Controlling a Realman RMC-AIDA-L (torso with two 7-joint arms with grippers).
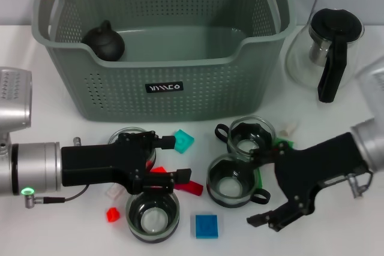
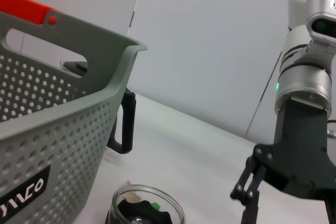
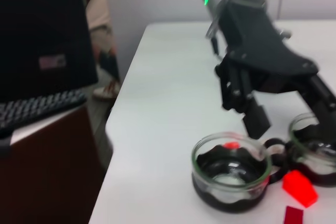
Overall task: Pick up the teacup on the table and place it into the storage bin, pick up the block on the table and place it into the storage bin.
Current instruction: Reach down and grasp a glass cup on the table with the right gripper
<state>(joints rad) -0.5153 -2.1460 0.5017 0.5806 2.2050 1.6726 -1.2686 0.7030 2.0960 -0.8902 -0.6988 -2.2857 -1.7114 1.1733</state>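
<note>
The grey-green storage bin [image 1: 162, 58] stands at the back, a black teapot [image 1: 103, 41] inside it at the left; its wall shows in the left wrist view [image 2: 58, 129]. Several glass teacups stand in front: one [image 1: 247, 136], one [image 1: 231, 179], one [image 1: 152, 216], and one [image 1: 129, 136] half hidden behind my left gripper. Blocks lie among them: teal [image 1: 183, 141], blue [image 1: 206, 226], red [image 1: 112, 214]. My left gripper [image 1: 178, 159] is open and empty just left of the teal block. My right gripper [image 1: 261, 187] is open, its jaws facing the middle teacup from the right.
A glass teapot with black lid and handle [image 1: 330, 49] stands at the back right. A flat red piece [image 1: 192, 187], a green block [image 1: 282, 143] and small white pieces [image 1: 291, 129] lie among the cups. The right wrist view shows the table's edge [image 3: 113, 145] with a keyboard [image 3: 37, 111] beyond.
</note>
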